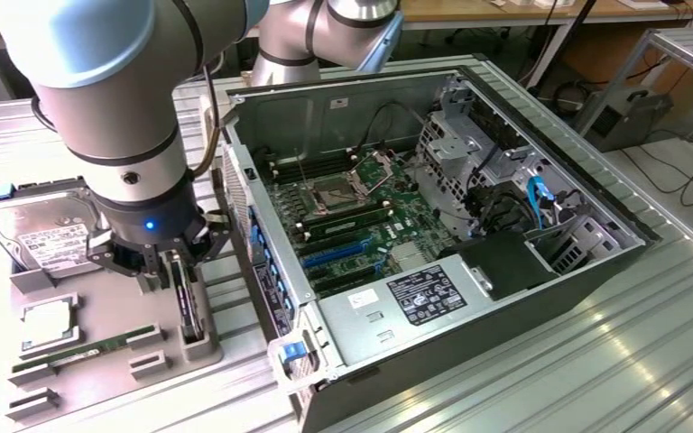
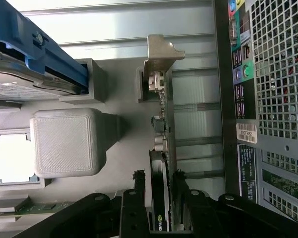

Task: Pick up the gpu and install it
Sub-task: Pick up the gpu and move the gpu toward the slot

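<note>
- One tower computer case (image 1: pixel 310 113) is laid on its side on the ribbed metal worktop (image 1: pixel 635 361) with its panel removed, so that the motherboard (image 1: pixel 359 212) and its blue expansion slots (image 1: pixel 337 255) are exposed from above.
- The Universal Robots arm (image 1: pixel 130 117) is held upright over the grey parts tray (image 1: pixel 106 302), which is set just beside the case, toward the exterior view's left.
- The hard drive (image 1: pixel 43 236) is propped in its own holder on the tray.
- The gpu (image 1: pixel 188 311) is seated on edge in a tray slot, its pale bracket (image 2: pixel 160 54) at one end, so that its upper edge is offered for gripping; it is not yet lifted out.
- The tool (image 1: pixel 160 262) is positioned astride that edge; whether the card is clamped cannot be told.
- The RAM stick (image 1: pixel 82 347) is laid in its groove.
</note>
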